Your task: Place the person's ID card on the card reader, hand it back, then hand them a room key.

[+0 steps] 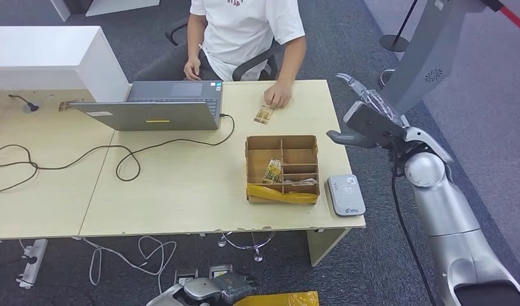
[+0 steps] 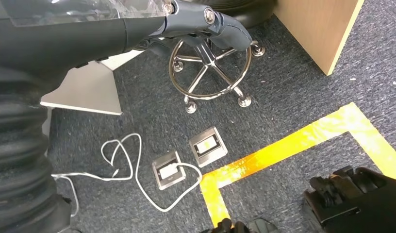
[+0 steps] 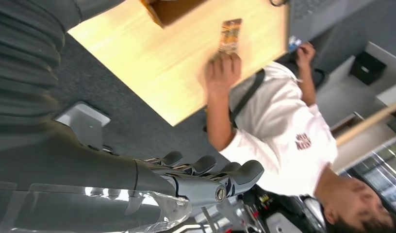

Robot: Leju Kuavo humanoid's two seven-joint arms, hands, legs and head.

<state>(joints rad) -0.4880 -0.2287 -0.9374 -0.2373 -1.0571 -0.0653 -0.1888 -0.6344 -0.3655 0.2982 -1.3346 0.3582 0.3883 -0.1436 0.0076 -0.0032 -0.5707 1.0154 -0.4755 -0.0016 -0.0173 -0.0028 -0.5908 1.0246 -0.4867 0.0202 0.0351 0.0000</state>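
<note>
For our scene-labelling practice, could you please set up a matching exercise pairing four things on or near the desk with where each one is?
Things:
1. ID card
2. card reader
3. laptop
4. right hand

Places:
A. near the table's front right corner, beside the cardboard organiser
B. raised in the air past the table's right edge, holding nothing
C. flat on the table at the far edge, under the person's fingertips
D. at the far side of the table, left of the person's hand, with a black cable plugged in

Pairs: 1-C, 2-A, 3-D, 4-B
</note>
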